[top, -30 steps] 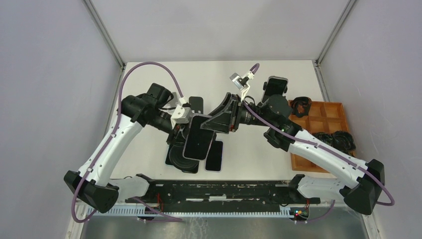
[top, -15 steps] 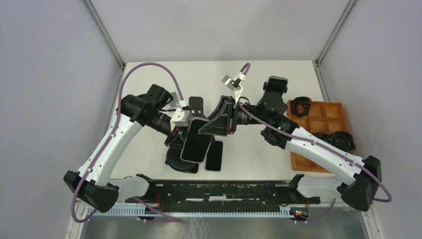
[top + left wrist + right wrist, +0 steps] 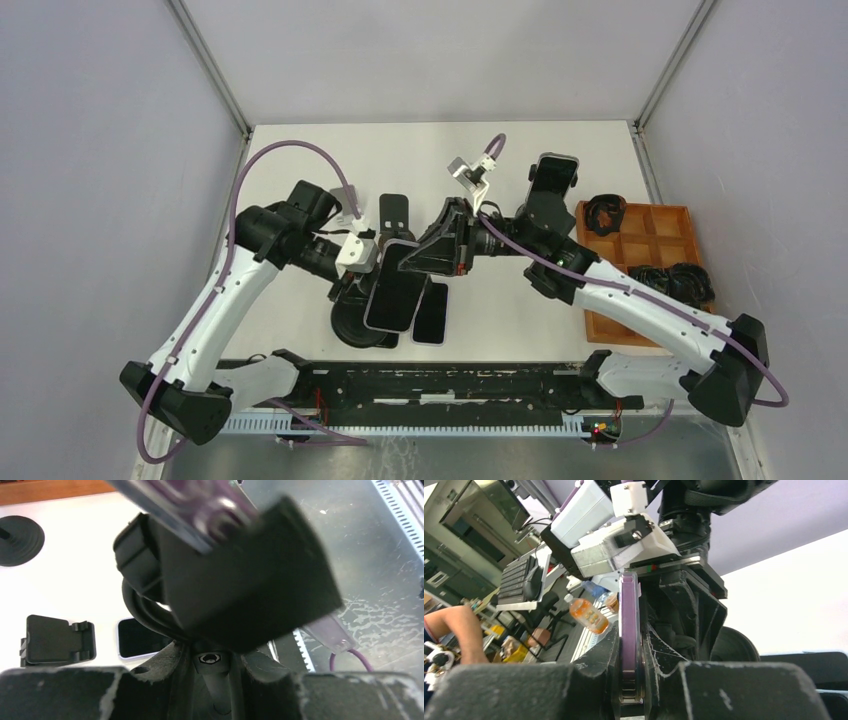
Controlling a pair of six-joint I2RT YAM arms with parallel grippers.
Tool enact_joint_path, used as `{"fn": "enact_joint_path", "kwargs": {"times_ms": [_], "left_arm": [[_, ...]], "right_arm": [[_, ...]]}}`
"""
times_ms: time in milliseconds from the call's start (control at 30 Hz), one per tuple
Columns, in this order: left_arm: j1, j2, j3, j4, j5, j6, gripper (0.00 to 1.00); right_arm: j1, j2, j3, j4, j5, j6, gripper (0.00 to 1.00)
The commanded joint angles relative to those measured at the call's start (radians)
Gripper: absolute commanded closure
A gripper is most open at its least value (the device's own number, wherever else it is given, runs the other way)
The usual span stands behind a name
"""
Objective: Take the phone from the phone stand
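Observation:
The purple-edged phone (image 3: 393, 288) leans, dark screen up, on the black phone stand (image 3: 352, 322) held up above the middle of the table. My right gripper (image 3: 405, 258) is shut on the phone's upper edge; in the right wrist view the purple phone edge (image 3: 629, 625) is pinched between both fingers of that gripper (image 3: 630, 680). My left gripper (image 3: 352, 275) comes in from the left, shut on the stand's neck. In the left wrist view the grey stand stem (image 3: 216, 680) runs between the jaws under the black cradle (image 3: 250, 580).
A second phone (image 3: 431, 313) lies flat just right of the stand. A folded black stand (image 3: 394, 211) lies behind it. Another phone on a stand (image 3: 553, 180) is at the back right. A wooden tray (image 3: 650, 250) with black straps (image 3: 676, 280) is at the right edge.
My right gripper has closed onto the phone's upper edge. The left arm, the stand and the phone have shifted slightly down.

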Motion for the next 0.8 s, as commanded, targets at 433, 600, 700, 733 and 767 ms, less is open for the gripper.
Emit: {"fn": "enact_joint_path", "kwargs": {"times_ms": [433, 600, 700, 733, 767], "left_arm": [[-0.01, -0.102, -0.118, -0.055, -0.196, 0.249, 0.98], [-0.008, -0.121, -0.131, -0.054, -0.231, 0.275, 0.98], [-0.008, -0.125, -0.133, -0.055, -0.253, 0.296, 0.98], [-0.008, -0.126, -0.137, -0.055, -0.263, 0.303, 0.98], [-0.008, -0.127, -0.14, -0.054, -0.274, 0.31, 0.98]], "right_arm": [[-0.191, -0.172, -0.105, 0.564, 0.211, 0.139, 1.0], [-0.245, -0.186, -0.041, 0.492, 0.181, 0.137, 1.0], [-0.291, -0.195, 0.003, 0.43, 0.167, 0.143, 1.0], [-0.305, -0.196, 0.022, 0.41, 0.161, 0.144, 1.0], [-0.319, -0.198, 0.037, 0.383, 0.157, 0.143, 1.0]]}}
